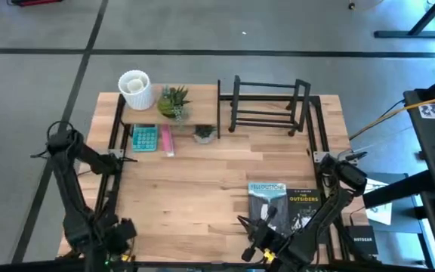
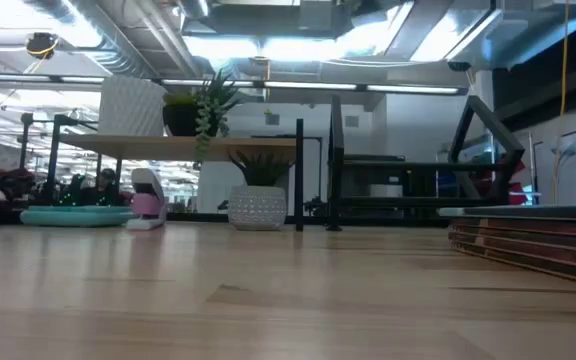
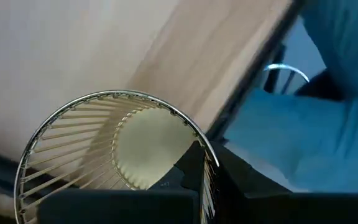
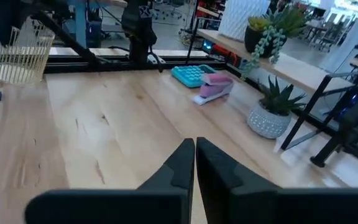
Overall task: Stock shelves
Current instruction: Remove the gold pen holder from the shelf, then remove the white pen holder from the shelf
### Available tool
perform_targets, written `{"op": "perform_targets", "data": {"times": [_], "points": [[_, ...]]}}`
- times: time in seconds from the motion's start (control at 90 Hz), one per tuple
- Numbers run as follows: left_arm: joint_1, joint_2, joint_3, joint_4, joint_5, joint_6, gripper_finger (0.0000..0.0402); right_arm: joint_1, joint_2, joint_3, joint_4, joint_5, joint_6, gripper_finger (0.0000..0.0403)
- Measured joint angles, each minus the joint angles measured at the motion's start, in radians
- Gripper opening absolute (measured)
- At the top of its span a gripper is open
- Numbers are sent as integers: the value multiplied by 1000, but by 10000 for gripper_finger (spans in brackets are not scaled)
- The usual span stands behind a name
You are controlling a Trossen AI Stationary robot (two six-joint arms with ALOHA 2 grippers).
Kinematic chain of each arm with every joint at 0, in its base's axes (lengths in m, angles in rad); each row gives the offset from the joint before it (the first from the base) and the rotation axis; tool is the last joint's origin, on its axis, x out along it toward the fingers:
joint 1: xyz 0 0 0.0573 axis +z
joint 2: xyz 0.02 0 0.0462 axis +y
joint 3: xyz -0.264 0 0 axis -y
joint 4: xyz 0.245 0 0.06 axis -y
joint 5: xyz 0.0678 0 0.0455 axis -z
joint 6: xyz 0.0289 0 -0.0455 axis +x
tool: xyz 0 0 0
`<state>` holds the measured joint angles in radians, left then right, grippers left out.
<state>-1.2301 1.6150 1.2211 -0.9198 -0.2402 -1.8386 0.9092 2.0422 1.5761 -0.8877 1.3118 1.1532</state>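
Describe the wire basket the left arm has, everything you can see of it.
The wire basket is a round, open-topped cup of thin gold-coloured wires running from a rim hoop to a pale solid base. It looks empty. The left gripper holds it at the rim, one dark finger inside the wall, tipped so the wrist camera looks into its mouth. The right wrist view shows it with its base on the table near the left edge.
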Motion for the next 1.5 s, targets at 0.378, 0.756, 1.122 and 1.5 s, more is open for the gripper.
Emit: {"op": "perform_targets", "data": {"times": [0.378, 0.756, 1.122, 1.5], "points": [[-29, 56, -39, -13, -43, -117, 21, -2, 0, 0, 0, 19, -8, 1], [0, -6, -33, -14, 133, -35, 183, -7, 0, 0, 5, 3, -8, 1], [299, -320, 66, -248, 82, 416, 217, -7, 0, 0, 21, -15, -7, 1], [941, -521, 213, -256, -418, 1389, 217, -7, 0, 0, 21, -22, -7, 1]]}}
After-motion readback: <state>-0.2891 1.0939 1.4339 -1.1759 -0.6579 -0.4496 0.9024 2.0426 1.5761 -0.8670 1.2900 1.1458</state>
